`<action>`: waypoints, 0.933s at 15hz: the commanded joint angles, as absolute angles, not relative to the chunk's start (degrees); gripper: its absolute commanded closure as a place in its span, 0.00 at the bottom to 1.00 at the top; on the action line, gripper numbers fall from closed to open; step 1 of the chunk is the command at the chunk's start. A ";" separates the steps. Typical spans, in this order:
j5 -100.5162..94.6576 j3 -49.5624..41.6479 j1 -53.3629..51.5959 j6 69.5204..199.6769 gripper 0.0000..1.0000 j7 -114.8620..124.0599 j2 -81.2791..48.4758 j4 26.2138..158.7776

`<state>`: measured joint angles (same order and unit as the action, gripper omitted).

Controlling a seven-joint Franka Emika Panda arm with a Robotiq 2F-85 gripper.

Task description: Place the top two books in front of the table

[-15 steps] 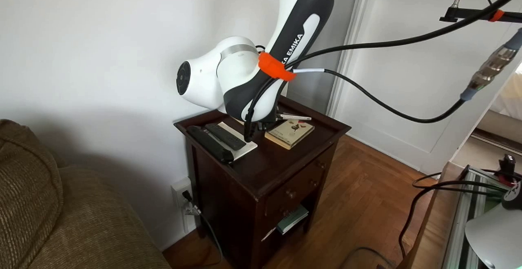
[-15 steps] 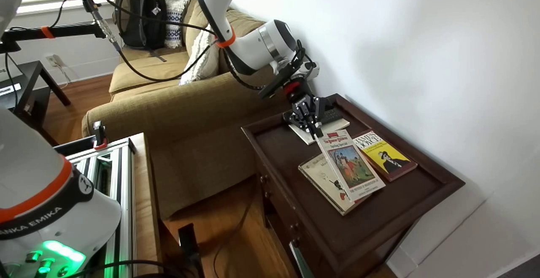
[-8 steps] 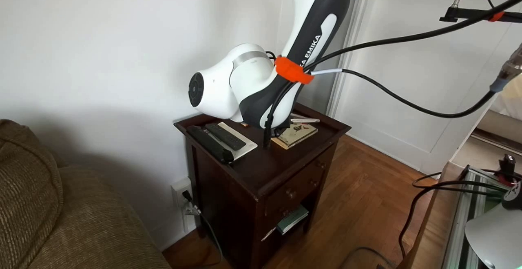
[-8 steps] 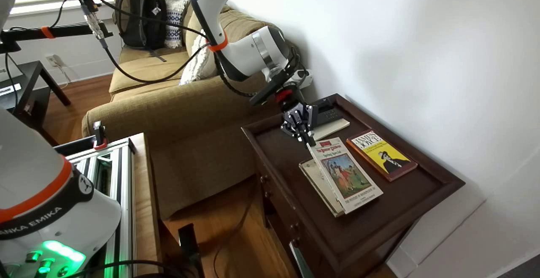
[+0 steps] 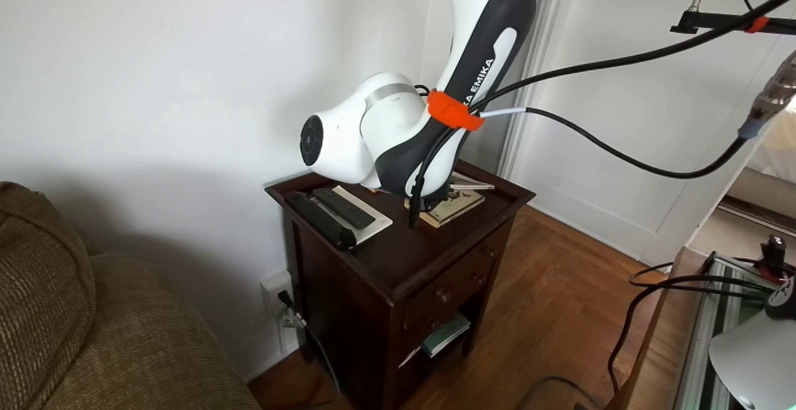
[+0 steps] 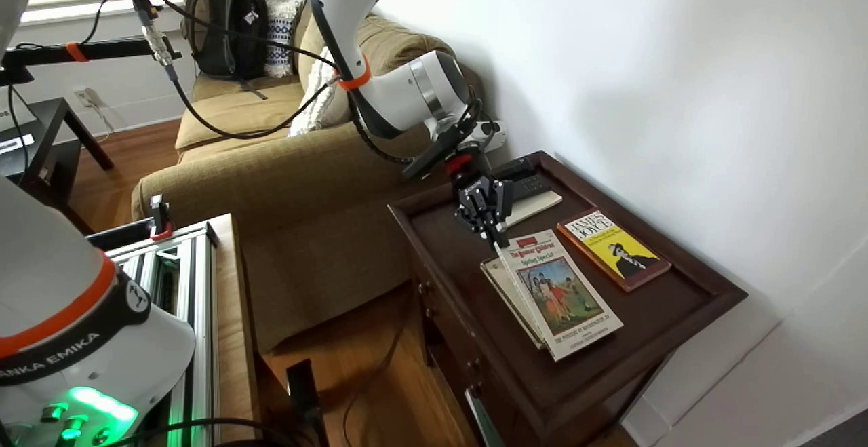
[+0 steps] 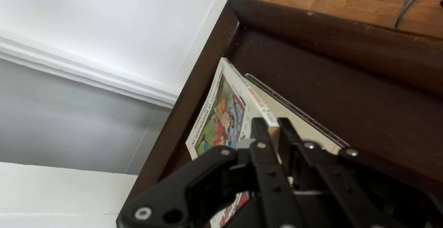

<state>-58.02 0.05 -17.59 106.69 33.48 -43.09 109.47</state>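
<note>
Wrist view: the gripper [image 7: 273, 131] clamps one corner of the Boxcar Children paperback [image 6: 563, 291], which tilts over the cream-covered book [image 5: 459, 205]. In the past second that paperback has shifted away from the edge of the table [image 6: 644, 318] beside the sofa [image 6: 271, 189], and the James Joyce paperback [image 6: 614, 250], near the wall-side edge, now shows whole in an exterior view. I judge those stacked books to be the pair wanted, the upper one under way; both are over the tabletop, neither yet put out in front. Along the sofa-side edge a black remote [image 5: 344, 207] lies on a pale book [image 5: 375, 228]; a teal book [image 5: 446, 335] lies lower down in the table. A black backpack [image 6: 227, 30] rests on the sofa.
</note>
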 commanded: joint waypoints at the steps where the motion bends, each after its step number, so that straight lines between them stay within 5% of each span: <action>1: -58.69 1.40 -16.07 108.26 0.97 35.37 -44.71 108.32; 14: -59.34 2.00 -15.79 116.78 0.97 37.56 -48.07 106.48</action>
<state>-58.09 1.13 -16.95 113.17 37.03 -46.98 106.81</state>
